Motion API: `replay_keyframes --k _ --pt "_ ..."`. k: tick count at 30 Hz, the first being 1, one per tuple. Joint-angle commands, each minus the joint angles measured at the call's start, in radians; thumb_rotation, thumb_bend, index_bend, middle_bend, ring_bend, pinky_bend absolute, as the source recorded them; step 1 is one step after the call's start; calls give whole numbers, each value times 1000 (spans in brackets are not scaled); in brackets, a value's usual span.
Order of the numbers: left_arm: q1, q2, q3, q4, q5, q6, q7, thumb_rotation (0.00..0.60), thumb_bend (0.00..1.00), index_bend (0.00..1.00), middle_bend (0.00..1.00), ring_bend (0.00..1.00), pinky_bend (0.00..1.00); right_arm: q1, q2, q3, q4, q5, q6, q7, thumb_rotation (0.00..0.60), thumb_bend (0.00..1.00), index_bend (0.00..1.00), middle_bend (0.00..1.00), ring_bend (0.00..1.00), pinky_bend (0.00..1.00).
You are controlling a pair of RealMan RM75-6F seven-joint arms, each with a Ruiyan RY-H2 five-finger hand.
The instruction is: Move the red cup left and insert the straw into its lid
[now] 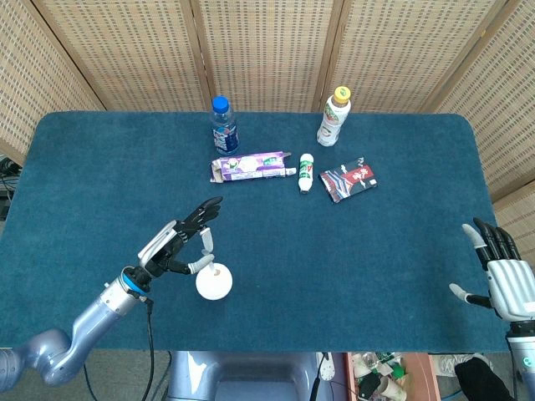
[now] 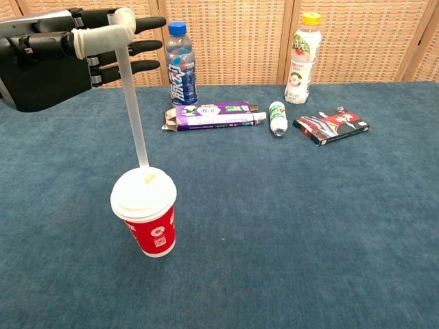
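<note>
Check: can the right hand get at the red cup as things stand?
Probably not easily. The right hand sits open at the table's far right edge, the red cup is near the opposite side, and the left hand holds the straw over its lid.
</note>
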Motion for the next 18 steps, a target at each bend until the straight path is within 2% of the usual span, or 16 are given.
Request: replay_keyframes --k 1,18 --pt "-6 -8 0 3 -3 -1 1 600 481 628 0 0 0 0 0 0 0 0 0 -1 600 0 0 0 0 0" --pt "-20 -34 5 16 -19 2 16 600 481 628 0 0 0 -1 2 1 4 3 -1 11 600 0 0 0 0 0"
